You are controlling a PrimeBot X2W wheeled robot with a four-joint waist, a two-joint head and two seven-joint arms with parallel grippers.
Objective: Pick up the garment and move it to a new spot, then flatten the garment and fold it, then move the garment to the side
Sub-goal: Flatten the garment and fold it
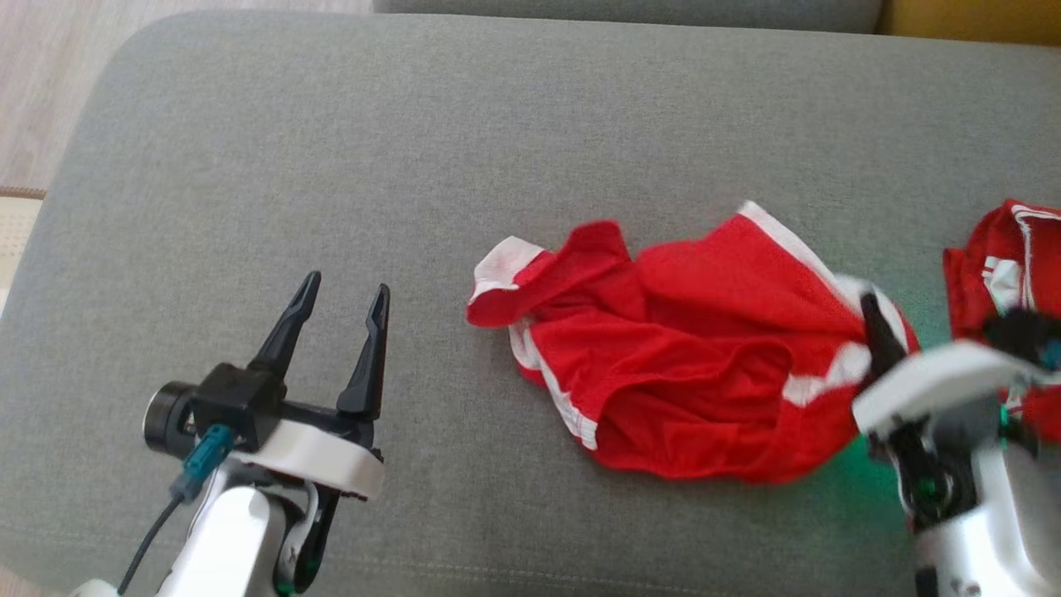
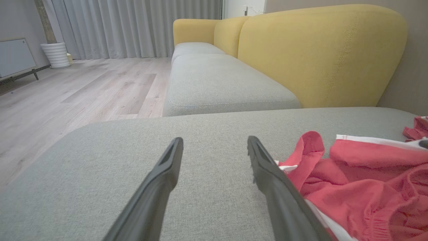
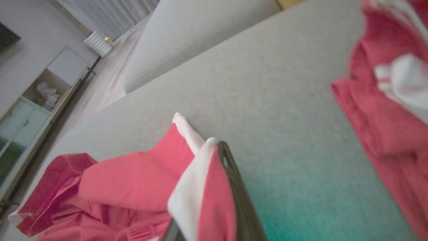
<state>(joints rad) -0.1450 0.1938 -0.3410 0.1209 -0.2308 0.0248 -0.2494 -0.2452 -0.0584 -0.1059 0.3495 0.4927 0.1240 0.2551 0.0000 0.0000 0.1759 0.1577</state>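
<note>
1. A crumpled red garment lies right of centre on the grey sofa cushion; a second red garment sits near it at the far right.
2. The right gripper pinches the garment's white-trimmed right edge; the left gripper is spread wide, apart to the left.

On the grey woven sofa cushion are spread a crumpled white-trimmed red garment and, apart, another red-and-white cloth.

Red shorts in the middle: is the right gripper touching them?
Touching. The right wrist view shows the right gripper, jaws shut on the white-trimmed edge of the red shorts, cloth draped over one finger.
</note>
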